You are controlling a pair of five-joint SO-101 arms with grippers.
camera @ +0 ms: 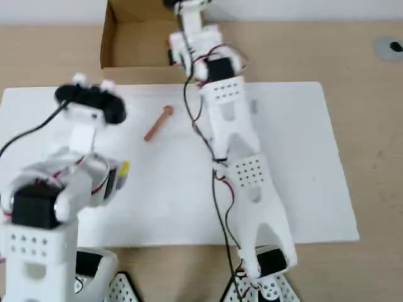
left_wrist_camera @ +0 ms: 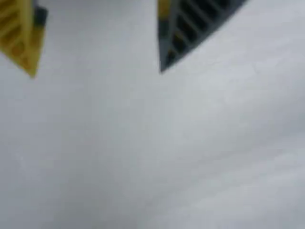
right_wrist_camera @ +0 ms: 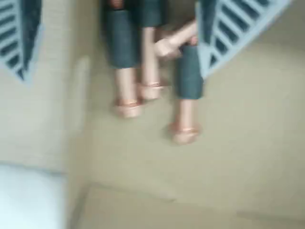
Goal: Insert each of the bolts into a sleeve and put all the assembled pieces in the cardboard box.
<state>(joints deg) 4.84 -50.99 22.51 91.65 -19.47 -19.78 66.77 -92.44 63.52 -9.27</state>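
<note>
Box [camera: 116, 44] stands at the far edge of the table [camera: 371, 113], left of centre, its far part cut off and its right side hidden behind the right arm [camera: 242, 163]. Three bolts [right_wrist_camera: 126, 102] in dark sleeves [right_wrist_camera: 119, 43] lie side by side on its floor; another copper piece [right_wrist_camera: 174, 40] across them is hard to make out. The right arm stretches far over the white sheet [camera: 302, 163], and the right gripper [right_wrist_camera: 114, 76] hangs spread open and empty above those bolts. The left arm [camera: 38, 214] is folded near-left, the left gripper [left_wrist_camera: 95, 71] open, holding nothing, over bare sheet. One loose bolt [camera: 158, 123] lies on the sheet, right of the left gripper and apart from it.
</note>
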